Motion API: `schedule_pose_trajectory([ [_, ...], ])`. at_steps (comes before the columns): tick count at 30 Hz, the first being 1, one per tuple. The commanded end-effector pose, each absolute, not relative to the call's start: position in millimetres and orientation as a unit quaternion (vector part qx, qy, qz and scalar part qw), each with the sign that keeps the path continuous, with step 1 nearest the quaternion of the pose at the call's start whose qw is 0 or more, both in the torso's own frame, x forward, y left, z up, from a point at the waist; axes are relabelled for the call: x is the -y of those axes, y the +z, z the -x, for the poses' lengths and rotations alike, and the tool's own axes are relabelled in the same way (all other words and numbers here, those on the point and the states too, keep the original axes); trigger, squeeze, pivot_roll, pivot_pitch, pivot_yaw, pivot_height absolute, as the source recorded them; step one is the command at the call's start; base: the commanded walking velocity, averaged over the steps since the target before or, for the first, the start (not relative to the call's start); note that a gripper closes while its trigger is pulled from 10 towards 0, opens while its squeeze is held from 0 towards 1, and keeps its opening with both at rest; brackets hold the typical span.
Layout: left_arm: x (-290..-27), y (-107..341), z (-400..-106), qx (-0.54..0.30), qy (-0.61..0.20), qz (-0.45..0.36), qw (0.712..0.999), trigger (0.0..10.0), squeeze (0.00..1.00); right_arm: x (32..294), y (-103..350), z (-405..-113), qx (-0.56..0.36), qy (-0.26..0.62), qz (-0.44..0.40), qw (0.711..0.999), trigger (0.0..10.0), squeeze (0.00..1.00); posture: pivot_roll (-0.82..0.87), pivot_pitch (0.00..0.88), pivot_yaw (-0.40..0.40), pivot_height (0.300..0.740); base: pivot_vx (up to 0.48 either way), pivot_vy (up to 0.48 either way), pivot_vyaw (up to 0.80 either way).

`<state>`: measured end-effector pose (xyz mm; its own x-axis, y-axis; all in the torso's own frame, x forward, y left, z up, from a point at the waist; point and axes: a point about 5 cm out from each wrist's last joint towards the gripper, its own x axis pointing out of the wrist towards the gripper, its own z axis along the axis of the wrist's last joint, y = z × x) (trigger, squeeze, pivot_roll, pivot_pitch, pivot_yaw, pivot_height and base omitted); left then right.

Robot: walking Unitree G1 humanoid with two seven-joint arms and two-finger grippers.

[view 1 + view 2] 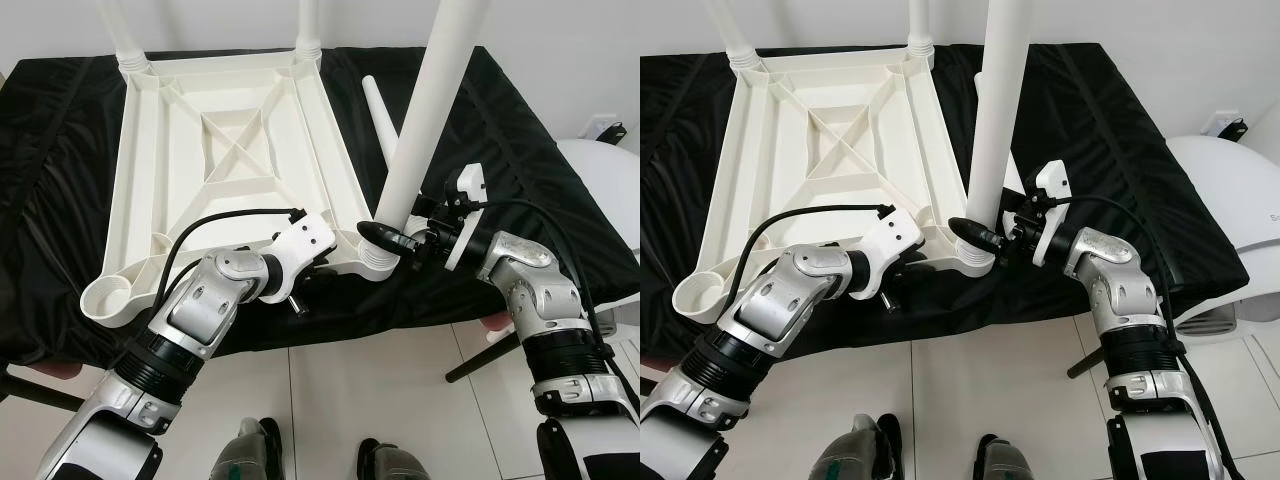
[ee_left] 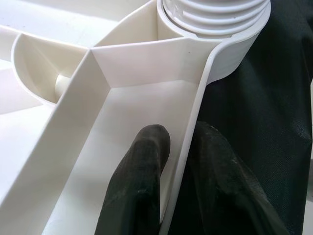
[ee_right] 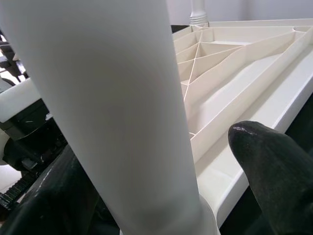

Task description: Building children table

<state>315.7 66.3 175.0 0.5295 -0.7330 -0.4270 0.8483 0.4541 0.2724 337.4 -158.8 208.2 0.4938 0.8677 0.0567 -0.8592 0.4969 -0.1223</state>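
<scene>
The white plastic table top point(image 1: 135, 170) lies upside down on a black cloth point(image 1: 500, 110). Two legs point(image 1: 125, 35) stand in its far corners. A third white leg point(image 1: 430, 110) stands upright in the threaded near-right socket point(image 1: 378, 262). My right gripper point(image 1: 392, 238) is open around this leg's base: one finger lies against it, the other finger point(image 3: 274, 166) stands a little off. My left gripper point(image 2: 178, 134) is shut on the frame's thin rim wall point(image 2: 193, 112) just beside that socket, one finger on each side. A loose leg point(image 1: 380, 115) lies on the cloth to the right of the frame.
The near-left socket point(image 1: 112, 297) holds no leg. A white rounded object point(image 1: 600, 180) stands off the table's right end. A dark bar point(image 1: 480, 357) slants under the table's near right edge. Tiled floor and my feet point(image 1: 390, 462) are below.
</scene>
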Motion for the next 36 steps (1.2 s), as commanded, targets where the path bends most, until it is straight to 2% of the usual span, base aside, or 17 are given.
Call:
schedule_pose_trajectory([
  [1,-62.1,183.4,-314.6,-0.108,-0.478,-0.226,0.842,10.0,0.00,153.2,207.5,-338.5,0.059,0.518,0.043,0.852,9.9,0.00,-0.04,0.170,0.026,0.740,0.000,0.000,0.00],
  [2,-62.1,183.4,-314.6,-0.108,-0.478,-0.226,0.842,10.0,0.00,153.2,207.5,-338.5,0.059,0.518,0.043,0.852,9.9,0.00,-0.04,0.170,0.026,0.740,0.000,0.000,0.00],
  [4,-61.7,183.4,-314.4,-0.108,-0.478,-0.226,0.842,10.0,0.00,151.9,208.8,-339.9,0.064,0.523,0.042,0.849,2.7,0.00,-0.04,0.170,0.024,0.740,0.000,0.000,0.00],
  [6,-61.5,183.4,-314.2,-0.107,-0.478,-0.226,0.842,10.0,0.00,151.9,209.3,-340.3,0.065,0.524,0.040,0.848,2.7,0.00,-0.04,0.170,0.024,0.740,0.000,0.000,0.00],
  [7,-61.4,183.5,-314.1,-0.107,-0.478,-0.226,0.842,10.0,0.00,152.2,209.8,-340.6,0.066,0.527,0.039,0.846,0.6,0.00,-0.04,0.170,0.024,0.740,0.000,0.000,0.00],
  [8,-61.4,183.5,-314.1,-0.107,-0.478,-0.226,0.842,10.0,0.00,152.4,210.0,-340.7,0.067,0.529,0.038,0.845,0.0,0.00,-0.04,0.170,0.024,0.740,0.000,0.000,0.00],
  [21,-61.2,183.1,-313.5,-0.107,-0.480,-0.227,0.841,10.0,0.00,153.4,205.9,-333.8,0.059,0.546,0.033,0.835,0.0,0.00,-0.05,0.168,0.019,0.740,0.000,0.000,0.00],
  [22,-61.0,182.9,-313.4,-0.107,-0.480,-0.228,0.840,10.0,0.00,153.5,205.2,-331.9,0.064,0.541,0.038,0.838,5.8,0.00,-0.05,0.165,0.018,0.740,0.000,0.000,0.00],
  [25,-61.0,182.9,-313.4,-0.107,-0.480,-0.228,0.840,10.0,0.00,153.5,205.2,-331.9,0.064,0.541,0.038,0.838,5.8,0.00,-0.05,0.165,0.018,0.740,0.000,0.000,0.00],
  [26,-60.7,182.6,-313.2,-0.106,-0.480,-0.228,0.840,10.0,0.00,153.1,204.4,-328.2,0.073,0.528,0.034,0.845,10.0,0.00,-0.05,0.159,0.016,0.740,0.000,0.000,0.00],
  [36,-60.2,181.7,-312.6,-0.106,-0.481,-0.228,0.840,10.0,0.00,146.4,206.5,-320.2,0.112,0.472,0.022,0.874,10.0,0.00,-0.06,0.153,0.017,0.740,0.000,0.000,0.00],
])
